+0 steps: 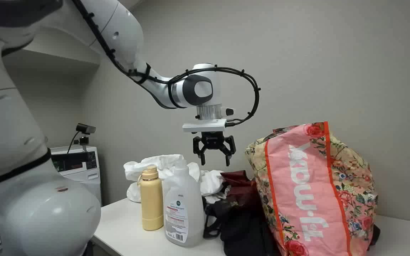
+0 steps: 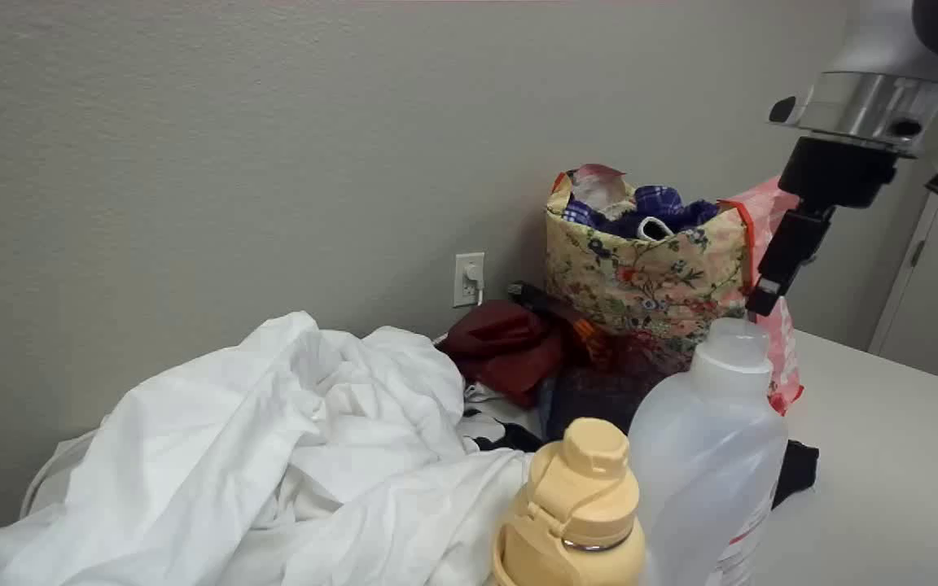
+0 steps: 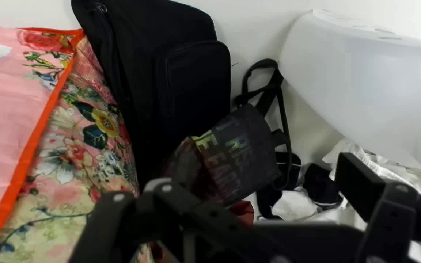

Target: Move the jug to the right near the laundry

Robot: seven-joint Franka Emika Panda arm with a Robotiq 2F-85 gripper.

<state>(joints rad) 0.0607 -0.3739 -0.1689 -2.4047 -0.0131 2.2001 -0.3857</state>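
"Jug [image 1: 184, 186], large, of translucent white plastic with a printed label: where is it?"

"Upright on the white table [image 1: 123, 229], just beside a slimmer tan-yellow bottle [image 1: 152, 201] with a matching lid. Whether those two touch, I can't tell."

"And the laundry bag [image 1: 308, 185], big, pink and flower-patterned with red edging?"

"Same table, to the jug's right in an exterior view. Dark blue plaid clothing [image 2: 658, 198] shows in its mouth."

"What lies between the two?"

"A soft black zipped bag [image 3: 192, 80], next to the laundry bag, with a crumpled maroon cloth [image 2: 510, 346] near it. Crumpled white cloth [image 1: 166, 161] is heaped behind the bottle and the jug in an exterior view."

"The gripper [image 1: 215, 164], black and two-fingered?"

"Hanging above the table. In an exterior view it appears between the jug and the laundry bag, its fingers spread apart, near the jug's neck yet separate from it."
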